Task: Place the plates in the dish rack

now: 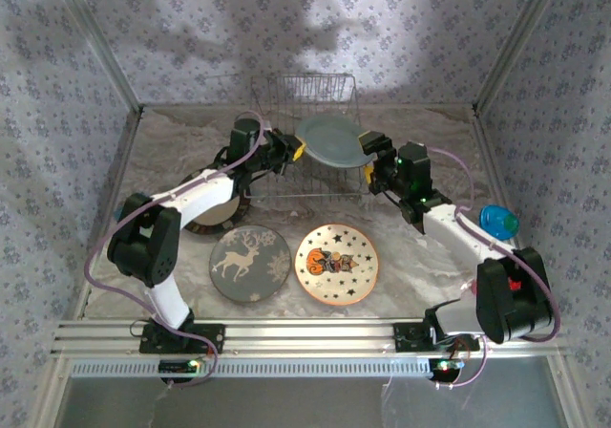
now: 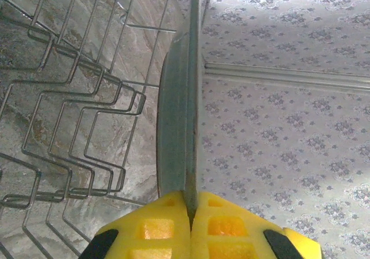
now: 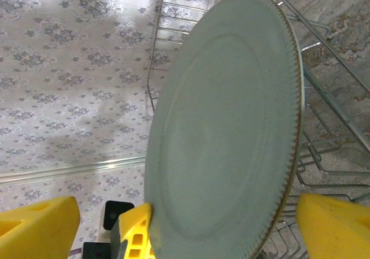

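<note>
While the left gripper keeps its fingers clamped on the rim of the pale teal plate, the plate hangs tilted over the dish rack and does not appear seated between tines. The right gripper flanks the plate, fingers wide apart, gripping nothing. Step in hand: racking this first plate. The next move likely calls for lowering it edge-first into a slot — aligned with the wires — before freeing the rim. The reindeer plate, star plate and striped plate lie on the table.
</note>
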Controlling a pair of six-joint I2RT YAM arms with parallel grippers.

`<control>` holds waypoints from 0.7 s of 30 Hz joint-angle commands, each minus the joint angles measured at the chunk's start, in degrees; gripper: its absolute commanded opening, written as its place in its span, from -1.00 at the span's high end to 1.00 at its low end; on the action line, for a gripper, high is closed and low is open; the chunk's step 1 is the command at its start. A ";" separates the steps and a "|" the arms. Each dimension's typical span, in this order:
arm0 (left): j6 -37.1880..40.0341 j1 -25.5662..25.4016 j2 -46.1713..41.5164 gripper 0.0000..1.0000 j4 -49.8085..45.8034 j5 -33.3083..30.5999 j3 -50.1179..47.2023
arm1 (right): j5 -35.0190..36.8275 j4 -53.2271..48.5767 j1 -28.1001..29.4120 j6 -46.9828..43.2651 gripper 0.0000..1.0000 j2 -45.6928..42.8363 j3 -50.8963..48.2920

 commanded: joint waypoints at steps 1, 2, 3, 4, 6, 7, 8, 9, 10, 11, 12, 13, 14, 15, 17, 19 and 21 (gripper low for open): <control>0.85 0.33 -2.32 1.00 7.72 2.16 4.58 | -0.93 0.89 -0.49 0.46 -0.98 0.07 -1.22; 0.82 0.28 -2.32 1.00 7.75 2.10 4.65 | -0.99 0.90 -0.62 0.46 -0.99 -0.04 -1.43; 0.81 0.37 -2.32 1.00 7.95 2.07 4.72 | -1.02 0.95 -0.74 0.44 -0.99 -0.12 -1.66; 0.78 0.37 -2.32 1.00 7.93 2.13 4.85 | -1.19 0.90 -0.84 0.50 -0.99 -0.24 -1.90; 0.63 0.46 -2.23 1.00 8.16 2.16 5.22 | -1.28 0.91 -1.10 0.55 -1.00 -0.56 -2.38; 0.63 0.54 -2.19 1.00 8.11 2.25 5.39 | -1.36 0.88 -1.21 0.64 -1.00 -0.72 -2.56; 0.71 0.62 -2.20 1.00 8.10 2.38 5.55 | -1.49 0.90 -1.42 0.54 -1.00 -0.90 -2.74; 0.91 0.73 -2.10 1.00 8.10 2.57 5.83 | -1.66 0.75 -1.70 0.51 -1.00 -1.15 -2.80; 1.14 0.80 -2.06 1.00 7.84 2.83 6.29 | -1.86 0.64 -2.06 0.48 -1.00 -1.49 -3.08; 1.28 1.02 -1.93 1.00 7.68 3.02 6.53 | -2.09 0.64 -2.33 0.46 -1.00 -1.73 -3.26; 1.34 1.28 -1.89 1.00 7.75 3.35 6.80 | -2.55 0.43 -2.88 0.22 -1.00 -2.22 -3.43; 1.46 1.49 -1.72 1.00 7.77 3.79 7.01 | -3.02 0.14 -3.50 -0.05 -1.00 -2.71 -3.55; 1.59 1.72 -1.77 1.00 7.67 4.06 7.20 | -3.59 0.05 -4.05 -0.55 -1.00 -3.13 -3.56; 1.89 1.93 -1.79 1.00 7.68 4.38 7.39 | -4.55 -0.54 -4.79 -1.22 -1.00 -3.56 -3.39; 3.21 2.28 -1.64 1.00 6.79 5.37 8.19 | -7.06 -1.99 -6.40 -2.59 -1.00 -3.78 -2.55; 5.81 2.72 -1.20 1.00 5.56 7.78 9.90 | -10.74 -3.32 -8.28 -3.42 -0.99 -3.61 -1.45; 8.09 3.30 -1.08 1.00 3.68 9.81 11.19 | -13.93 -4.59 -9.81 -4.81 -0.98 -3.73 -0.47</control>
